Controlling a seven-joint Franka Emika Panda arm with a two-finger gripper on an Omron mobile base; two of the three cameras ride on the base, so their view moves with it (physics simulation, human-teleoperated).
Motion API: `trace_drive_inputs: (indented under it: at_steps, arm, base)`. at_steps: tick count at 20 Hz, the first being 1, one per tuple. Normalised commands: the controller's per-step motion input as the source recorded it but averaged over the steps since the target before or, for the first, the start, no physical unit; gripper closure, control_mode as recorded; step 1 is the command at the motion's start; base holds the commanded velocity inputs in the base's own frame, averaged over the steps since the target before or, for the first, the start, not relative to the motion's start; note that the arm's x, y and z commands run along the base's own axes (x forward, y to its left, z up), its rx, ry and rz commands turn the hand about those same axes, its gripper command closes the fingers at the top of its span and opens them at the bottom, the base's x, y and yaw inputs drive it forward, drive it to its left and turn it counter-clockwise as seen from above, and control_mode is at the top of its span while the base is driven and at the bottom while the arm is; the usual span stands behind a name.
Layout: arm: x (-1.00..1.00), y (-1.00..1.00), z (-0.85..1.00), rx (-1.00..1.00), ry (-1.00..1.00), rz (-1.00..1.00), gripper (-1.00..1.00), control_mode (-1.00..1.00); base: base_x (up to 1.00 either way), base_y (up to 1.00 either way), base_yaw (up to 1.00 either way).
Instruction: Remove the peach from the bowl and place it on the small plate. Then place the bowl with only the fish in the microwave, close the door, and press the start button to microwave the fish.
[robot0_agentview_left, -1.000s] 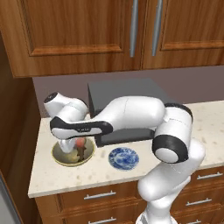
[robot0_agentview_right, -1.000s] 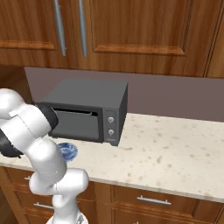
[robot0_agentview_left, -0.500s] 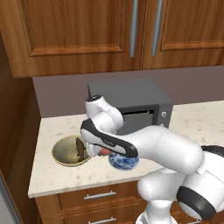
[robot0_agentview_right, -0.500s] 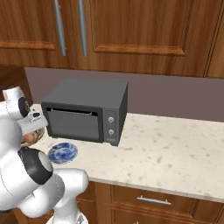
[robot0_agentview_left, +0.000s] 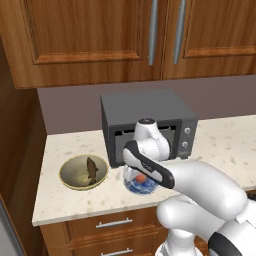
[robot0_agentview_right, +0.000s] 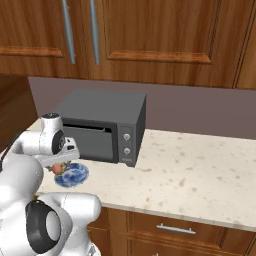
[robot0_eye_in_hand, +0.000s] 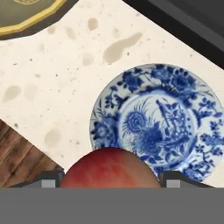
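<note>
Now, from the left base view, the white arm bends low over the pale speckled stone counter, and its gripper holds the small round red-orange peach above the small flat blue-and-white patterned plate, which lies just in front of the dark grey box-shaped countertop oven. To the left of that plate, apart from it, sits the round shallow bowl with the yellowish-olive rim, and the slender dark brown fish lies inside it. Brown wooden wall cabinets with long steel handles hang above. From the right base view, the gripper is at the left edge of the counter with the peach between its jaws, over the near-left part of the plate; the oven stands just behind. In the hand view, the peach fills the bottom centre, pinched between the two dark fingertips that stand wide on either side of it, the plate lies directly beneath on the counter, and a piece of the bowl's rim shows at the upper left corner.
</note>
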Motion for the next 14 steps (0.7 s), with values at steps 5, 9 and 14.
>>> trace_drive_inputs:
  at_steps: [5,9,14]
  arm:
    - [0.7,0.0,-0.35,0.0,0.11,-0.01,1.0,-1.0]
    - [0.02,-0.03,-0.42,0.0,0.02,0.0,1.0,-1.0]
    - [-0.05,-0.03,-0.26,0.0,0.0,0.0,1.0,-1.0]
  base:
    - [0.0,0.0,0.0]
    - [0.0,0.0,0.0]
    - [0.0,0.0,0.0]
